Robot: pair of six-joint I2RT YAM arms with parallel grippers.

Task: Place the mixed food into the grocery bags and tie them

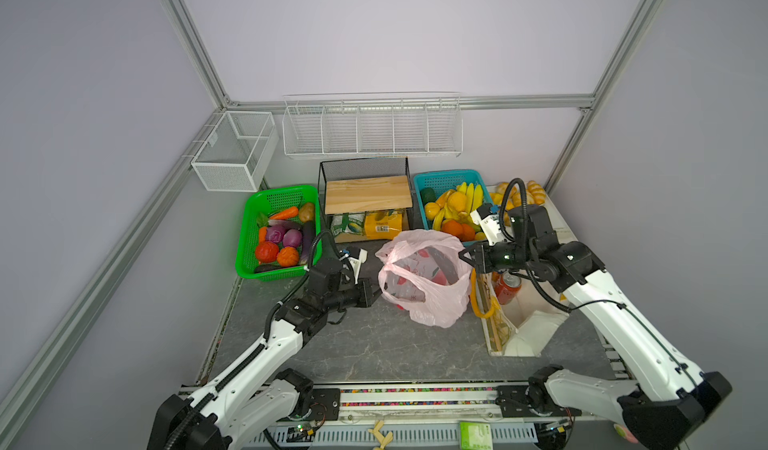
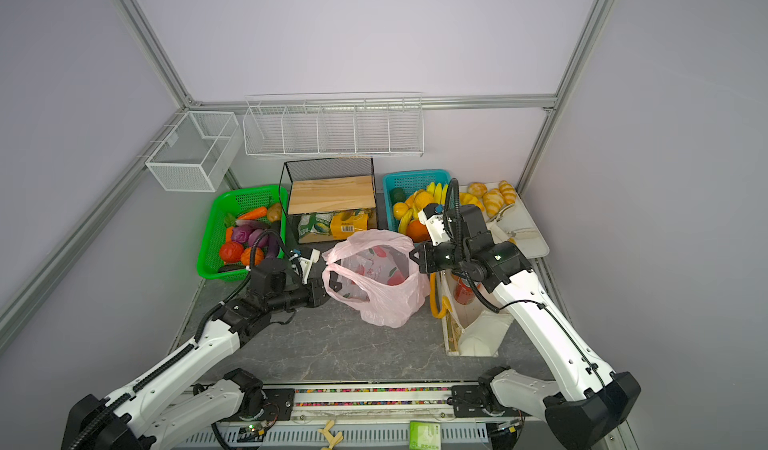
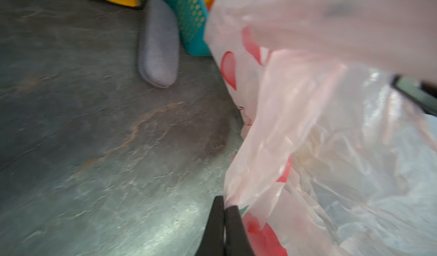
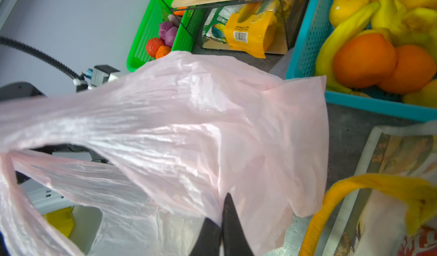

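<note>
L jaws clamped on pink bag (image 1: 432, 302) at its left edge, R jaws clamped on its right edge. Bag sits mid-bench (image 1: 374, 344), mouth spread btwn arms. Red can (image 1: 508, 288) in tote (image 1: 528, 331) just beside. Tomato (image 1: 266, 251) & other veg in green basket (image 1: 249, 236).

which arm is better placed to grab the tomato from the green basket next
Likely left. The left end effector sits beside the green basket holding the tomato, while the right end effector is across the pink bag. Both are shut on the bag, so left must release first.
</note>
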